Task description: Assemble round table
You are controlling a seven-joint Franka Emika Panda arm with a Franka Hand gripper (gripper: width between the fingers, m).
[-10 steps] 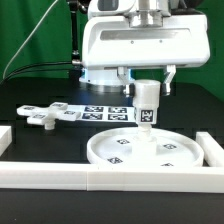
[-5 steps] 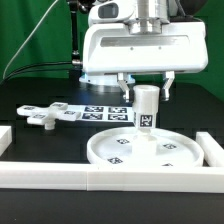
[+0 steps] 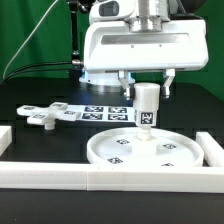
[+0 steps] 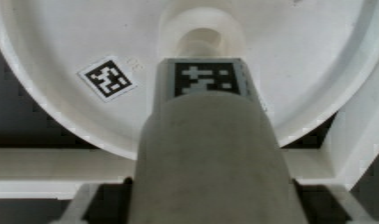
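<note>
The leg [image 3: 147, 106] now stands straighter on the disc's [image 3: 108, 152] middle; seating seems near; the hand [image 3: 147, 92] still grips it.

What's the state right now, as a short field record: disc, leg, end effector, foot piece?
disc: lying flat, rim up
leg: upright on the disc's middle
end effector: closed on the leg's top, one finger on either side, holding it
foot piece: lying loose at the exterior view's left, apart from the disc
</note>
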